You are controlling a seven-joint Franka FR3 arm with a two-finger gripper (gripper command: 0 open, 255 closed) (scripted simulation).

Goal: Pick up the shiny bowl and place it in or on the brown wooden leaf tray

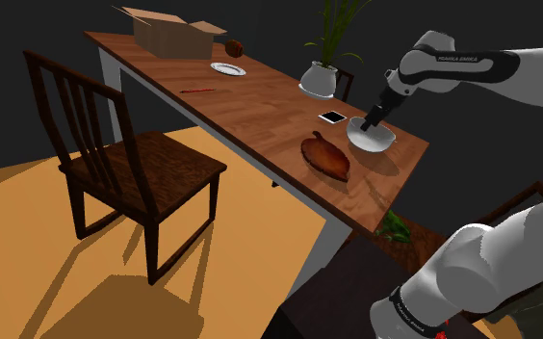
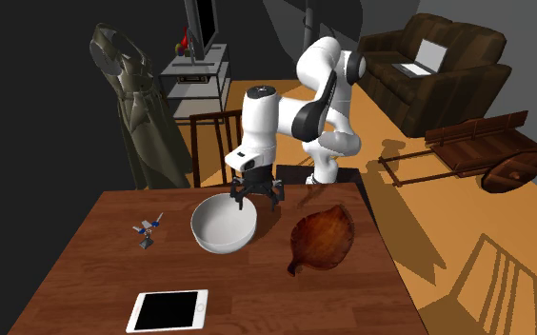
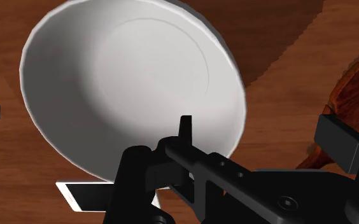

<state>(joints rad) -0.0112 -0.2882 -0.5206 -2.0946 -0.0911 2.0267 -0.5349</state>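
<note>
Tool (image 2: 254, 198) spread astride the rim of the bowl (image 2: 224, 228); likely light, rigid, slick, so pinch the rim firmly.

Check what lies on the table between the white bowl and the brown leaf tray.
Nothing lies there. The second exterior view shows a bare strip of tabletop between the bowl and the leaf tray, which stand apart.

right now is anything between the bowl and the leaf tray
Nothing visible. The white bowl and the brown leaf tray sit side by side with bare tabletop between; the tablet lies off that path. The gripper is at the bowl's rim.
</note>
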